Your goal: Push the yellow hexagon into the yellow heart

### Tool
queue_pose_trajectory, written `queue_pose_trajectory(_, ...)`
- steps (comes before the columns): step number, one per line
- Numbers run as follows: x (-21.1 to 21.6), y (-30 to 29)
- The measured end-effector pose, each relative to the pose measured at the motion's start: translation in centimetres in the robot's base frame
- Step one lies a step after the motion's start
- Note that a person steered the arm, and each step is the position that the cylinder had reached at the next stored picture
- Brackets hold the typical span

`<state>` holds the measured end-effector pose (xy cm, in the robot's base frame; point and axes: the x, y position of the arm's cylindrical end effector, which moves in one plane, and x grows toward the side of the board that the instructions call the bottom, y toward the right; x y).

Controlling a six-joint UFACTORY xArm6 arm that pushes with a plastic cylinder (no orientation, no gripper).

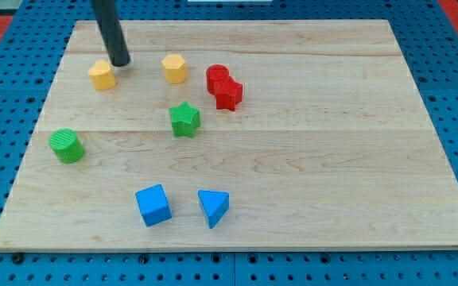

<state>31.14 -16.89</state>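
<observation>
The yellow hexagon (174,68) sits near the view's top, left of centre on the wooden board (332,159). The yellow heart (102,75) lies further to the view's left, a clear gap away from the hexagon. My dark rod comes down from the view's top left. My tip (120,61) rests on the board between the two yellow blocks, just to the upper right of the heart and well left of the hexagon. It looks very close to the heart; I cannot tell if it touches.
A red cylinder (218,77) and a red star (229,94) sit together right of the hexagon. A green star (184,119) lies below it. A green cylinder (67,145) is at the left. A blue cube (153,205) and a blue triangle (213,207) are near the bottom.
</observation>
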Motion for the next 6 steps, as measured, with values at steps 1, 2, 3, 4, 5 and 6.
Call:
queue_pose_trajectory(1, 2.9, -1.1)
queue_pose_trajectory(2, 1.7, -2.1)
queue_pose_trajectory(3, -4.6, 2.5)
queue_pose_trajectory(4, -5.2, 11.5)
queue_pose_trajectory(5, -1.0, 11.3)
queue_pose_trajectory(6, 1.6, 4.4)
